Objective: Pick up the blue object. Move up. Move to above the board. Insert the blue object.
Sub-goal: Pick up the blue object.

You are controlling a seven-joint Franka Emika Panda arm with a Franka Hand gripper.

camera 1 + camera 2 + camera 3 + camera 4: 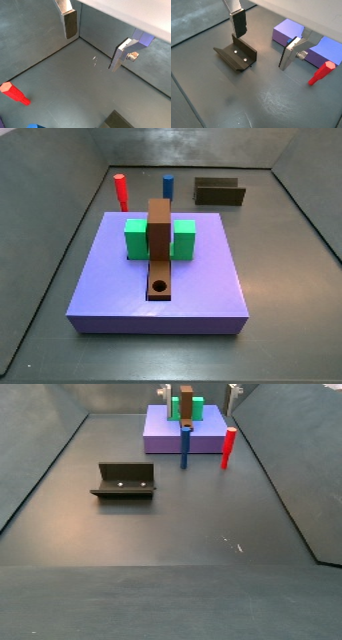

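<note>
Standing upright on the dark floor, the blue peg (pixel 183 447) is resting just in front of the lavender slab (pixel 201 434) in a side view, with the red peg (pixel 227 446) upright a little to its side. In a side view from the opposite end, the blue peg (pixel 168 187) and red peg (pixel 120 192) are showing behind the slab (pixel 201 288), and the fixture (pixel 219 192) is sitting near them on the floor.

The brown board (pixel 159 250) is lying along the top of the slab, its round hole (pixel 160 286) near the end closest to that camera, while the green block (pixel 135 239) is flanking it on both sides around its middle.

The gripper (pixel 264 40) is hanging in the air above the floor, its jaws spread wide with nothing between them. In both wrist views the two silver fingers (pixel 69 20) are standing well apart. Below the fingers (pixel 292 51) in a wrist view, the fixture (pixel 236 55) is sitting close under one plate, with the slab (pixel 286 32) and the red peg (pixel 322 73) lying beyond the second plate. The red peg (pixel 15 93) is also showing in a wrist view.

The gripper is partly visible in one side view.
</note>
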